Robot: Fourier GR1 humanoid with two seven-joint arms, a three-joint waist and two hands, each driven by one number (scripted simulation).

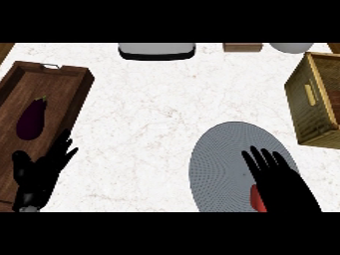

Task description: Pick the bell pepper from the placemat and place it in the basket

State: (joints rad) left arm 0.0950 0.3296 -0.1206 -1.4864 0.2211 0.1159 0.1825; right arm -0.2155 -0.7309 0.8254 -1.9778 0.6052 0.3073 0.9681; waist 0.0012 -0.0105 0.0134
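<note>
On the grey placemat [224,159], the right hand [279,182] covers the red bell pepper [257,198], fingers extended, grasp unclear; left hand [44,169] rests open; basket [327,99] stands apart.

A red bell pepper [257,198] lies on the grey oval placemat [217,164], the wooden basket [321,107] well apart

A kitchen: a white marble counter [150,109] holds a wooden tray [3,149] with an eggplant [31,118] at nine o'clock, a woven basket [316,99] at two o'clock, a grey placemat [224,154] (oval) at five o'clock.
</note>
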